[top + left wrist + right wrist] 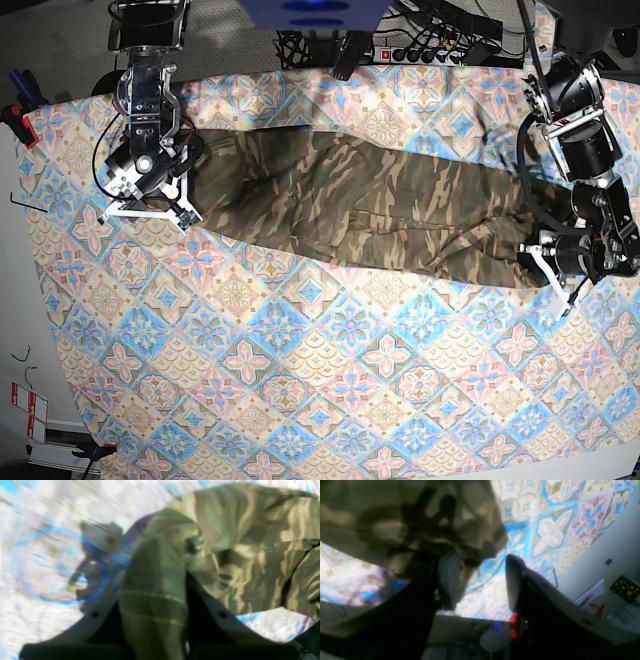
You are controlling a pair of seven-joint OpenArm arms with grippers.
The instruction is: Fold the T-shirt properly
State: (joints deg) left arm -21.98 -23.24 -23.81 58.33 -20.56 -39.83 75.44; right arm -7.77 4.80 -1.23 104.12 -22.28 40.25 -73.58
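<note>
Saw T-shirt (370,205) as long band across desk (300,380); crosswise folds left. My left tool (153,610) pinched hem; right tool (480,580) agape, one finger above cloth.

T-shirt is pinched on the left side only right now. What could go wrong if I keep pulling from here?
1. The left gripper is shut on a hem of the T-shirt, while the right gripper stands open with one finger above the cloth. Pulling may drag the shirt sideways rather than fold it.
2. The shirt lies bunched in a long strip across the tablecloth, so a fold now could lock in wrinkles.
3. The left wrist view is badly blurred, so the grip depth is hard to judge; the hem might slip.
</note>
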